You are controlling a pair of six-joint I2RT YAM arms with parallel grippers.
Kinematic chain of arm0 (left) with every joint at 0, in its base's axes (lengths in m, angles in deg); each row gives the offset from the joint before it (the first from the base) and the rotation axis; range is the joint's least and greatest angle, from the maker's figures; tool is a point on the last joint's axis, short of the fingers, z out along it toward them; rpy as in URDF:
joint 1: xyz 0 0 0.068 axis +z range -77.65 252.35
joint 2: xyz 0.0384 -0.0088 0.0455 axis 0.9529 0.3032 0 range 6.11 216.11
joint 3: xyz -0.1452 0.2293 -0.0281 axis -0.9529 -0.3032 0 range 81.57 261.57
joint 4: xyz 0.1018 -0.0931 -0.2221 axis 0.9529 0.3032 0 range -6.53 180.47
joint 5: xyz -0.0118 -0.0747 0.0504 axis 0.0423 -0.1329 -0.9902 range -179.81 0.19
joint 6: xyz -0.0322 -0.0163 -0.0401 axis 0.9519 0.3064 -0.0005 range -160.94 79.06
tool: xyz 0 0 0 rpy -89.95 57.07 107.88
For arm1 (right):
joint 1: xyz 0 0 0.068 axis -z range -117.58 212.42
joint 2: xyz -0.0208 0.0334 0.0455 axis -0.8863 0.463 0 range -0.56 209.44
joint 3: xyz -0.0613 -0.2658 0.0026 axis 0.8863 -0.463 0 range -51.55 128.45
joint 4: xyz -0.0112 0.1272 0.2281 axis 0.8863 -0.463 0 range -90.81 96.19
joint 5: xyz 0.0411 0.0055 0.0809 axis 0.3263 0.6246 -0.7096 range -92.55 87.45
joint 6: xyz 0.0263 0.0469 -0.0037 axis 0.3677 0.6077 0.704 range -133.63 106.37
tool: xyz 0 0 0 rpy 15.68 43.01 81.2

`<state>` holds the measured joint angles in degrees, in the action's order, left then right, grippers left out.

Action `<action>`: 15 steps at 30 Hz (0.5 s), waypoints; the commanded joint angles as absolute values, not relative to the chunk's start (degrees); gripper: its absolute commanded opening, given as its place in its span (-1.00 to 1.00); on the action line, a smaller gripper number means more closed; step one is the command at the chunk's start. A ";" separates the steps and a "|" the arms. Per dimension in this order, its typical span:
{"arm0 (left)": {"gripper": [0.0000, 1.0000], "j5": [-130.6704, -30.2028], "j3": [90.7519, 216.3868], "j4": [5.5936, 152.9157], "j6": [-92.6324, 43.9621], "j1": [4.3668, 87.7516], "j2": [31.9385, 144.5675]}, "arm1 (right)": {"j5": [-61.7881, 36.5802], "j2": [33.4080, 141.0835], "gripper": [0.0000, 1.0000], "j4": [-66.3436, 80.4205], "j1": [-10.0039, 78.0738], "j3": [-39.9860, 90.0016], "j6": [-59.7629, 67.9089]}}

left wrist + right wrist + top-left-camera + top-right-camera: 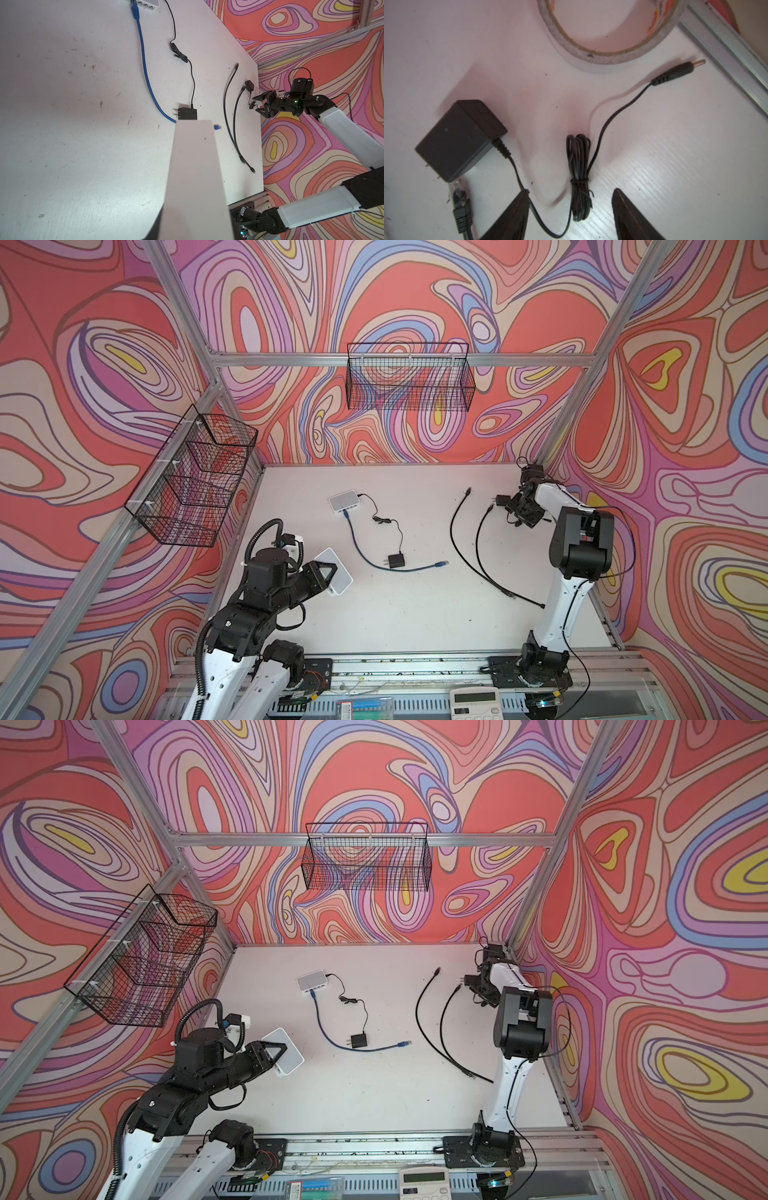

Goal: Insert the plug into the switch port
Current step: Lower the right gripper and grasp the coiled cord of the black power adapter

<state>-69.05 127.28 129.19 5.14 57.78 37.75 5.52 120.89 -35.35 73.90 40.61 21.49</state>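
Observation:
My left gripper is shut on a white switch, held above the near left of the table. In the left wrist view the switch hides the fingers. My right gripper hovers low at the far right edge, open. Its fingers straddle the tied bundle of black cord without pinching it. That cord runs from a black power adapter to a barrel plug lying free on the table beside a tape roll.
A second white switch lies at the back left with a blue cable and another adapter's cord plugged in. Two black network cables lie right of centre. An aluminium rail borders the table by the plug.

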 commanded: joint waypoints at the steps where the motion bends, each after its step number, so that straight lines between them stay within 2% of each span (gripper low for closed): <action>1: -1.00 -69.60 128.76 130.06 4.67 58.08 37.11 | 5.33 123.68 0.25 -35.03 75.16 41.62 21.85; 4: -1.00 -69.51 128.67 130.06 4.76 58.11 37.05 | 4.66 124.99 0.22 -34.41 75.82 41.93 21.72; 7: -1.00 -69.60 127.96 130.19 4.76 58.11 36.71 | 4.83 126.01 0.08 -34.22 75.99 42.82 21.19; 15: -1.00 -69.35 127.88 130.44 5.56 58.11 35.40 | 3.27 125.15 -0.44 -33.60 76.13 40.93 20.56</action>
<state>-69.08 127.17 129.93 5.34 57.78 36.15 4.87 124.43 -33.76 75.87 42.36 20.72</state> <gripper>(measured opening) 0.250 0.298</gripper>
